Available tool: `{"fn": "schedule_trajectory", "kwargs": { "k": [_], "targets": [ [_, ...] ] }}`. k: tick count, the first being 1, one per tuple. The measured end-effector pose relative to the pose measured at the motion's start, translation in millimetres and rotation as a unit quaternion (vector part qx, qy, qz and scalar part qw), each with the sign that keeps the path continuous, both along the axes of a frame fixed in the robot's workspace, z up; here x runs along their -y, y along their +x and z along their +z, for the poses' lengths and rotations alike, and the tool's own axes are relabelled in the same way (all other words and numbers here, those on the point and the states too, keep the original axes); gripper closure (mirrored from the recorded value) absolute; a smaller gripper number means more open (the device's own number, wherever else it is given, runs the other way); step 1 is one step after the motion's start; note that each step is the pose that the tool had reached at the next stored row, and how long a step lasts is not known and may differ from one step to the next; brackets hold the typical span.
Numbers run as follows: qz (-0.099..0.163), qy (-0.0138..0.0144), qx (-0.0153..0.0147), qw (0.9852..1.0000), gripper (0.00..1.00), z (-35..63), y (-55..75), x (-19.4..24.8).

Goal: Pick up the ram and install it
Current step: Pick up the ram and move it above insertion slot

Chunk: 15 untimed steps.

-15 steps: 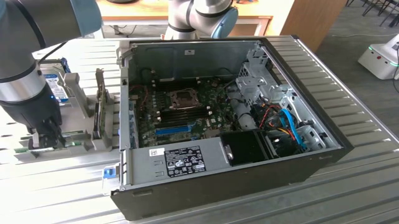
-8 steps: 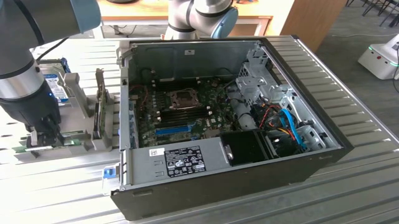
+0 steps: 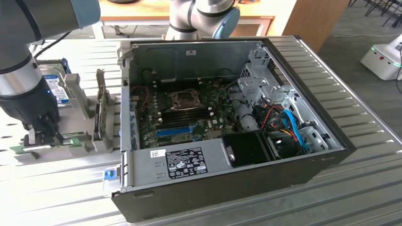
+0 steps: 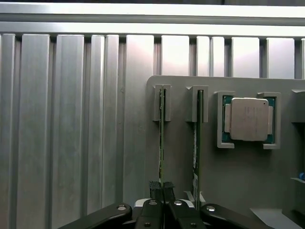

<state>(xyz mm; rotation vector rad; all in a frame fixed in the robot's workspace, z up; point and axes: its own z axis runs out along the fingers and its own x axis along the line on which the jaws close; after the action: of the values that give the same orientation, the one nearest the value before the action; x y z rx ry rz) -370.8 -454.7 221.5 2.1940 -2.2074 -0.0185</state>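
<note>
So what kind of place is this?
Probably a robot workshop for building computers: an open computer case, a robot arm whose fingers pinch a ram stick, and a processor chip.

You see the black gripper (image 4: pixel 162 189) clamped on the thin green ram (image 4: pixel 161 138), edge-on in a grey slotted holder (image 4: pixel 178 157). A second green stick (image 4: pixel 196 138) stands just beside it.

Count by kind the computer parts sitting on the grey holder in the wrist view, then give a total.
RAM stick: 2
Processor: 1
Total: 3, leaving out a blue piece too cut off to name.
</note>
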Motion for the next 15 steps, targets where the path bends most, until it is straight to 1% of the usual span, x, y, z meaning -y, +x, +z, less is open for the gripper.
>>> {"fn": "schedule_trajectory", "kwargs": {
  "k": [15],
  "targets": [
    [0.000, 0.0000, 0.0000, 1.0000, 0.88, 19.3, 0.0, 0.0]
  ]
}}
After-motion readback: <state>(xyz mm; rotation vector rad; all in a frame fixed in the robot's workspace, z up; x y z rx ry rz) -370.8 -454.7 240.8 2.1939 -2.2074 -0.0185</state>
